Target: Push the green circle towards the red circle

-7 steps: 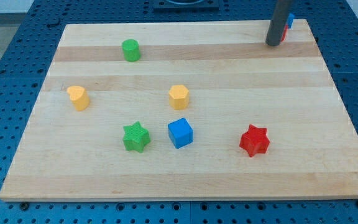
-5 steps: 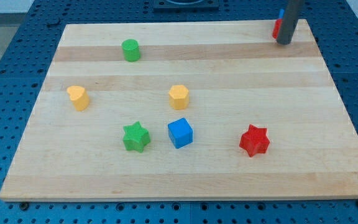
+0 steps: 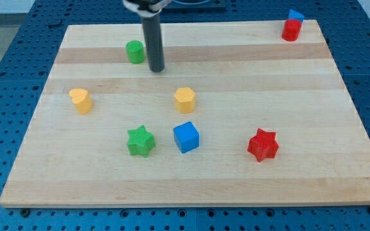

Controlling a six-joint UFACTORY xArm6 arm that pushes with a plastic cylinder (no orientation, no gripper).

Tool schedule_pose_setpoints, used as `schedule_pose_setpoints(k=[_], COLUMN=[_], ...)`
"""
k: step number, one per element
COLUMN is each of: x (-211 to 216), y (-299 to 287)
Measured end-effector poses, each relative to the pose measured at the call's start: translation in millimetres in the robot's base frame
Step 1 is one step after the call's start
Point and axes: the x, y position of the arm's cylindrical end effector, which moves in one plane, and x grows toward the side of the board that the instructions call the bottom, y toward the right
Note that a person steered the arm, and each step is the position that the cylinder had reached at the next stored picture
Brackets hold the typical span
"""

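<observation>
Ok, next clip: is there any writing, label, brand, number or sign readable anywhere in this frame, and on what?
None can be read: no text shows on the wooden board, on the blocks such as the green circle and red circle, on my tip or its rod, or on the blue perforated table.

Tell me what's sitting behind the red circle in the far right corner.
A blue block sits right behind the red circle. Only its top pokes out; the red circle covers the rest, so its shape is unclear.
</observation>
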Motion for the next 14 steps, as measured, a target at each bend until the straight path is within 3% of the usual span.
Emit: schedule_pose_setpoints(k=[1,2,4,6,9,11,14], x=[3.0,-9.7,-39.2,-61.1,-87.8,-106.3,-88.5], y=[-59.8,-75.3,-59.7,-6.0,-26.2,35.5,177.7])
